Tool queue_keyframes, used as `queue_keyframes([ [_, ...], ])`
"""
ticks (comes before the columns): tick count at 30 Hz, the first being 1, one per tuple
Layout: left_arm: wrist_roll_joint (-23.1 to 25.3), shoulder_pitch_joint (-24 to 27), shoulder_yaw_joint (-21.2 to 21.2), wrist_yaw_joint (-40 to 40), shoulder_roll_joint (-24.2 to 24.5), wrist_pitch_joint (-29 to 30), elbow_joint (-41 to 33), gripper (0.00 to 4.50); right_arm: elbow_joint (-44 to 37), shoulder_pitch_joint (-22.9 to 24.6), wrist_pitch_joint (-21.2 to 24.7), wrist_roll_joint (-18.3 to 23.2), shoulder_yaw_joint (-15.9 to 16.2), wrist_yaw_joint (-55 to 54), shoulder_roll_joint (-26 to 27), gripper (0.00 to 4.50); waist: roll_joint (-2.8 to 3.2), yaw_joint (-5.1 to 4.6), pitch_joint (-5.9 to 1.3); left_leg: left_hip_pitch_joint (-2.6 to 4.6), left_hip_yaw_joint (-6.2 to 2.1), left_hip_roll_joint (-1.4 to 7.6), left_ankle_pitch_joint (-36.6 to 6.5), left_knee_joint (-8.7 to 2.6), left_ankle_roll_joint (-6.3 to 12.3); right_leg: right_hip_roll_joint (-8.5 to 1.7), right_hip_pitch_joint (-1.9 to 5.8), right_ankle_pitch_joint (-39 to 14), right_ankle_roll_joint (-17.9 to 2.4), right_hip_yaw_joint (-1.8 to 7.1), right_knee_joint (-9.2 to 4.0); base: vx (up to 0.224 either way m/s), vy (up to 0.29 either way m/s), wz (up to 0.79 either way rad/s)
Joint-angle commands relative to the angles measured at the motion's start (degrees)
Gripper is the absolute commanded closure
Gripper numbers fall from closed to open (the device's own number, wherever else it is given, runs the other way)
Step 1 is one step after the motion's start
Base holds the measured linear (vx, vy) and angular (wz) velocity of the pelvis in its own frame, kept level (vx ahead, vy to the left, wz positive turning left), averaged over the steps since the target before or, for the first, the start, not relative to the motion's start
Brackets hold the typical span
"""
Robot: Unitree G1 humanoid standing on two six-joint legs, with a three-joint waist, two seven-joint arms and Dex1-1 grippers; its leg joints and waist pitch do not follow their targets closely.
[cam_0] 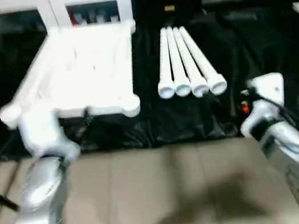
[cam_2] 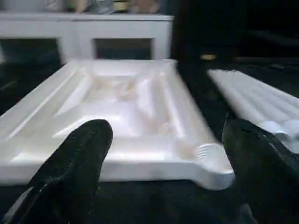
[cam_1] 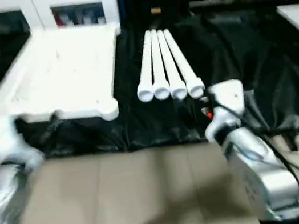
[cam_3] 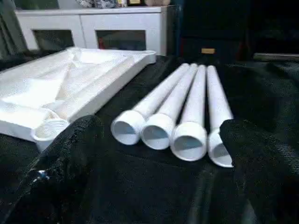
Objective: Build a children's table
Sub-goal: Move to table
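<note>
One tabletop (cam_0: pixel 81 72), four legs (cam_0: pixel 186 65)
</note>
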Motion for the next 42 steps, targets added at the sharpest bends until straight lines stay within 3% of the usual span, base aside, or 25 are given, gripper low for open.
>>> queue_keyframes([
  [1,1.4,-0.2,-1.0,0.3,0.2,0.7,0.6,0.21,-1.0,-0.7,0.4,0.1,0.6,-0.2,-0.1,0.0,-0.21,0.29,-2.38,-0.09,-0.08,0.63,-18.4,-3.31,2.35,-3.8,2.78,-29.2,-6.2,3.06,-7.48,0.053,-0.025,-0.01],
  [3,1.0,-1.1,-0.7,1.4,-0.7,1.8,0.1,0.21,-1.0,-0.7,0.4,0.7,1.1,0.8,-0.6,0.0,-0.37,0.53,-3.28,-0.14,-0.08,0.72,-13.6,-3.42,3.43,-3.27,3.86,-23.8,-6.5,2.91,-7.04,0.064,-0.02,0.0],
  [4,1.1,-1.6,-0.2,2.5,-1.3,2.3,0.1,0.21,0.2,-0.6,-0.6,0.4,2.0,1.6,-0.4,0.0,-1.8,1.45,-3.63,-5.34,-1.4,-0.96,-8.3,-1.99,10.37,-5.45,7.67,-19.8,-4.4,0.46,-7.88,0.104,-0.004,0.26],
  [8,1.4,-1.7,0.9,2.9,-1.4,1.6,0.8,0.21,2.7,-1.0,-2.3,-1.5,4.7,2.8,1.2,0.0,0.9,-0.29,-4.14,-2.24,-4.77,-1.65,2.0,-1.05,21.14,-2.3,8.47,-11.0,-4.8,-5.82,-8.14,0.125,0.014,0.55],
  [9,1.4,-1.9,1.2,2.8,-1.4,1.2,1.3,0.21,3.3,-1.4,-2.6,-2.1,5.1,3.1,1.5,0.0,1.37,-0.83,-4.3,0.68,-6.61,-1.51,3.5,-1.44,23.81,-0.35,7.32,-9.2,-4.4,-6.54,-6.58,0.185,0.003,0.71],
  [11,1.7,-2.2,1.2,3.3,-1.3,0.5,2.6,0.21,4.1,-2.1,-2.9,-2.2,5.6,3.5,2.1,0.0,1.02,-4.49,-5.41,11.24,-19.11,4.59,10.8,-1.07,41.6,1.12,-4.82,-15.6,0.1,-3.26,5.55,0.222,-0.022,0.67],
  [12,1.7,-2.2,1.2,3.3,-1.3,0.5,2.6,0.21,4.1,-2.1,-2.9,-2.2,5.6,3.5,2.1,0.0,1.05,-4.48,-5.47,11.06,-20.74,4.94,16.2,-0.79,43.82,0.11,-6.7,-15.7,1.3,-1.79,7.44,0.178,-0.043,0.6],
  [14,2.3,-2.5,0.7,3.1,-0.8,0.3,3.0,0.21,4.8,-2.9,-3.7,-1.8,6.3,4.4,2.5,0.0,-1.22,-4.47,-3.97,5.53,-18.54,-0.4,7.5,-2.19,33.78,-0.89,-6.84,-4.2,2.6,3.91,7.07,0.03,-0.086,0.47],
  [15,2.3,-2.6,0.8,3.1,-0.7,0.3,2.9,0.21,5.2,-3.1,-3.9,-1.3,6.2,4.5,3.0,0.0,-2.62,-4.73,-3.81,6.38,-13.57,-0.7,2.8,-1.55,27.1,-1.82,-6.95,-0.3,1.0,5.18,3.34,0.018,-0.086,0.47],
  [16,2.4,-2.7,1.0,3.0,-0.7,0.3,2.9,0.21,5.5,-3.3,-4.0,-1.0,5.9,4.5,3.6,0.0,-5.7,-2.89,-2.36,0.54,-7.84,-7.74,-7.8,0.98,20.14,-3.71,0.92,-6.3,2.6,10.76,-4.37,0.149,-0.126,0.48],
  [18,2.5,-2.8,1.4,2.8,-0.5,0.1,3.3,0.21,6.0,-4.0,-3.0,-0.5,5.0,3.1,5.0,0.0,-6.32,-0.49,-2.36,-2.87,-6.4,-7.72,-9.0,10.45,12.51,-8.68,5.35,-23.5,-1.4,15.51,-6.59,0.168,-0.132,0.35],
  [21,2.9,-2.6,1.7,2.9,-0.3,-0.4,3.8,0.21,7.0,-4.7,-1.8,1.1,3.3,2.0,6.7,0.0,-5.39,-0.01,-1.71,-4.44,-6.86,-5.26,-2.2,9.74,6.29,-7.5,7.13,-25.9,-11.9,13.24,-7.68,0.161,-0.062,0.11],
  [23,3.0,-2.5,1.7,2.8,-0.2,-0.6,3.8,0.21,7.8,-4.8,-2.1,0.0,3.3,0.8,6.8,0.0,-2.08,0.58,-2.13,-3.53,-6.5,-2.23,1.4,2.34,5.31,-4.02,7.49,-23.5,-13.6,7.81,-8.25,0.158,0.022,0.05],
  [24,3.0,-2.5,1.6,2.7,-0.3,-0.7,3.8,0.21,8.3,-4.8,-2.4,-0.8,3.3,0.1,6.9,0.0,-1.05,0.56,-2.36,-1.91,-6.2,-1.3,1.1,-0.02,5.1,-2.81,7.03,-22.4,-12.0,5.29,-8.0,0.203,0.096,0.09],
  [25,3.1,-2.8,1.6,2.6,-0.4,-1.1,4.4,0.21,9.0,-4.7,-2.8,-2.2,3.7,-0.7,6.8,0.0,0.69,-1.61,-2.91,2.33,-11.36,2.65,-9.3,-4.43,8.17,1.94,3.39,-16.3,-6.6,0.88,-1.32,0.245,0.132,0.06],
  [26,3.3,-3.1,1.6,2.6,-0.5,-1.5,5.1,0.21,9.4,-4.6,-2.9,-2.8,3.9,-0.9,6.8,0.0,0.59,-2.41,-5.35,8.94,-14.9,4.94,-16.2,-2.84,14.44,1.78,-2.71,-12.2,-1.5,-0.21,6.03,0.245,0.132,0.06],
  [27,3.3,-3.1,1.6,2.6,-0.5,-1.5,5.1,0.21,9.4,-4.6,-2.9,-2.8,3.9,-0.9,6.8,0.0,0.16,-2.93,-5.87,9.06,-15.56,4.52,-12.5,-2.18,17.2,1.59,-4.1,-9.6,1.0,-0.5,7.27,0.243,0.098,-0.02],
  [31,3.8,-6.3,0.4,3.2,-1.4,-1.0,10.2,0.21,10.3,-5.0,-2.6,-3.8,2.0,-3.6,8.0,0.0,-1.53,-3.19,-4.31,4.65,-8.71,1.04,8.1,-2.68,22.51,0.13,-8.77,6.7,3.6,-0.36,7.88,0.193,0.053,0.0],
  [32,4.1,-7.2,-0.1,3.2,-1.7,-0.8,12.2,0.21,10.4,-5.3,-2.9,-3.6,0.8,-5.1,8.6,0.0,-1.93,-3.54,-4.34,5.87,-1.31,-1.34,11.7,-0.65,18.02,-1.3,-10.09,16.3,-1.2,0.51,2.12,0.161,0.013,0.0],
  [33,4.1,-7.2,-0.1,3.2,-1.7,-0.8,12.2,0.21,10.4,-5.3,-2.9,-3.6,0.8,-5.1,8.6,0.0,-5.54,-3.65,-4.42,5.0,1.86,-3.35,9.5,0.28,15.22,-1.9,-8.91,20.4,-2.2,1.66,-0.6,0.183,-0.003,-0.24],
  [34,4.5,-8.0,-0.8,3.0,-1.8,-1.1,13.4,0.21,10.4,-5.4,-4.0,-3.6,0.2,-5.3,8.6,0.0,-9.01,-0.15,-3.94,0.01,0.62,-6.57,-7.1,6.05,9.49,-6.38,-2.92,-4.6,5.4,12.58,-8.03,0.139,0.025,-0.28],
  [35,4.8,-8.3,-1.2,2.9,-1.8,-1.2,13.9,0.21,10.3,-5.4,-4.1,-3.4,0.0,-5.1,8.5,0.0,-6.72,2.18,-4.88,0.3,-0.93,-7.36,-11.8,9.4,6.98,-10.49,-2.21,-12.3,1.7,17.93,-8.27,0.139,0.025,-0.28],
  [36,5.1,-8.6,-1.4,2.9,-1.8,-1.4,14.2,0.21,10.3,-5.4,-4.1,-3.5,-0.1,-5.1,8.3,0.0,-7.73,1.74,-5.66,-3.39,-4.26,-7.69,-9.2,12.16,4.53,-10.42,0.69,-2.9,-6.4,20.89,-6.06,0.107,0.066,-0.46],
  [39,6.1,-9.8,-2.8,1.6,-1.7,-2.8,15.0,0.21,9.3,-5.1,-0.2,-2.6,-0.9,-5.4,7.6,0.0,-6.57,1.34,-6.25,-5.68,-7.65,-9.56,-5.9,15.51,-0.12,-6.7,-0.72,36.6,-12.7,20.23,-4.47,0.08,0.115,-0.59],
  [42,10.1,-10.4,-5.6,1.2,0.4,-4.9,14.9,0.21,8.7,-4.1,0.5,-2.7,-0.7,-4.4,7.0,0.0,-1.46,0.53,-4.88,-3.32,-11.48,-5.29,-4.0,6.29,0.0,-1.7,-2.74,8.7,-10.6,18.78,-7.47,-0.008,0.231,-0.5],
])
